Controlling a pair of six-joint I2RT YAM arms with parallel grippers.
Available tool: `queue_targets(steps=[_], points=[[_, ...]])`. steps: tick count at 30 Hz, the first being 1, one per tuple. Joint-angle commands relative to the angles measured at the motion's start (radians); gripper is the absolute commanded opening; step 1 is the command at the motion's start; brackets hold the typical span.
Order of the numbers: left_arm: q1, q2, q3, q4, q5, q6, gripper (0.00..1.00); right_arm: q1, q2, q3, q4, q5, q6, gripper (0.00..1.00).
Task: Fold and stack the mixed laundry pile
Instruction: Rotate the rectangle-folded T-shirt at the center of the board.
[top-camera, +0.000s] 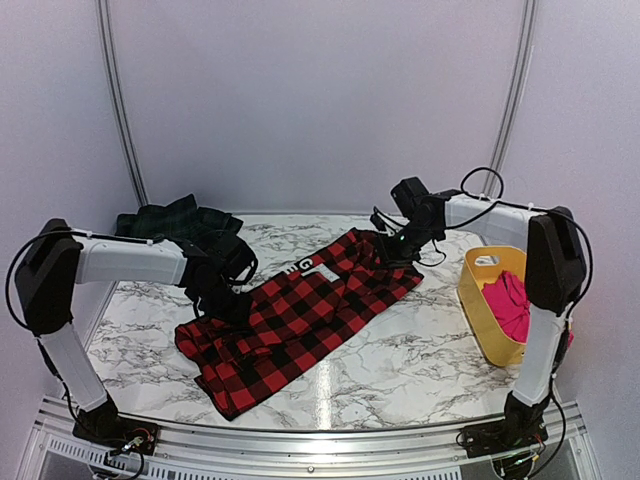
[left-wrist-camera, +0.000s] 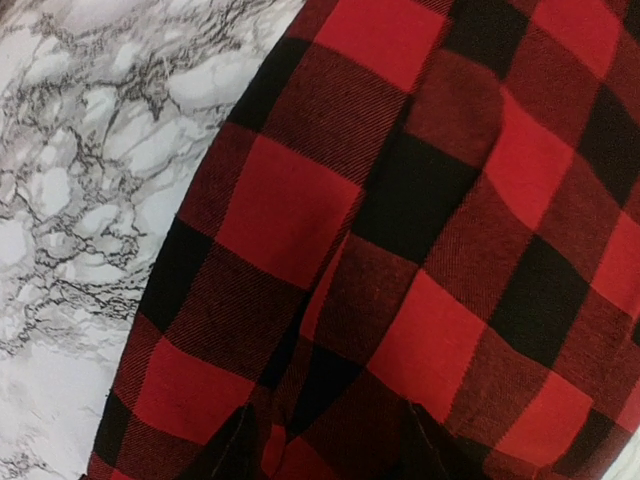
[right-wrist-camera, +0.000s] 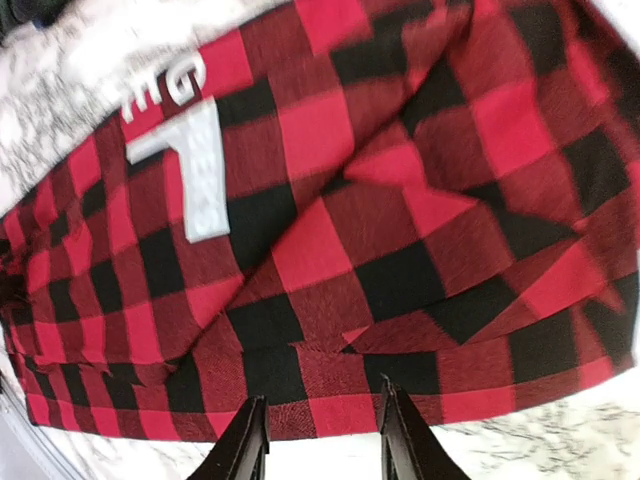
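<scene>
The left arm reached across from the left with its wrist bent down, and the left gripper sat on the near-left part of the checked garment. Cloth rose between its fingers, but I could not tell if it was gripped. The right arm stretched in from the right. The right gripper stood partly open over the garment's far-right hem. There were three garments: the checked one spread in the middle of the desk, one plaid garment at the far-left corner, and one pink garment inside the single yellow tub on the right.
</scene>
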Motion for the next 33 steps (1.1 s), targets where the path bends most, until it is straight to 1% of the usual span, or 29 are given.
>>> queue_targets(steps=[1,2,6,9,12,15,17,19,21,23,25,28,31,33], points=[[0.003,0.068,0.032,-0.041,-0.017,0.012,0.46,0.018,0.064,-0.068,0.061,-0.016,0.051,0.33],[0.000,0.079,0.027,-0.041,-0.011,0.011,0.42,0.016,0.080,-0.067,0.062,-0.001,0.049,0.32],[-0.030,0.099,-0.013,-0.040,0.003,-0.006,0.33,-0.005,0.169,-0.028,0.067,0.026,0.022,0.31],[-0.082,0.102,-0.043,-0.040,0.023,-0.045,0.29,-0.021,0.245,0.036,0.063,0.034,-0.002,0.29],[-0.164,0.113,-0.043,-0.039,0.054,-0.120,0.29,-0.029,0.320,0.123,0.054,0.037,-0.032,0.28],[-0.237,0.137,0.000,-0.040,0.109,-0.247,0.28,-0.033,0.410,0.246,0.052,0.039,-0.066,0.28],[-0.270,0.146,0.056,-0.036,0.152,-0.311,0.28,-0.036,0.476,0.389,0.029,0.039,-0.090,0.28],[-0.289,0.126,0.106,-0.025,0.168,-0.337,0.30,-0.041,0.530,0.531,-0.025,0.043,-0.114,0.29],[-0.284,0.085,0.127,-0.010,0.145,-0.337,0.33,-0.045,0.555,0.655,-0.078,0.043,-0.120,0.30],[-0.266,0.044,0.129,-0.008,0.130,-0.324,0.34,-0.044,0.531,0.702,-0.107,0.026,-0.119,0.31],[-0.240,0.012,0.117,-0.008,0.117,-0.294,0.34,-0.043,0.460,0.645,-0.096,-0.016,-0.110,0.33],[-0.200,-0.012,0.095,-0.002,0.099,-0.253,0.34,-0.030,0.312,0.455,-0.032,-0.069,-0.082,0.34],[-0.172,0.013,0.099,0.004,0.097,-0.207,0.34,0.003,0.188,0.264,0.041,-0.131,-0.034,0.34],[-0.160,0.044,0.110,0.012,0.091,-0.177,0.34,0.041,0.136,0.167,0.066,-0.150,0.000,0.34]])
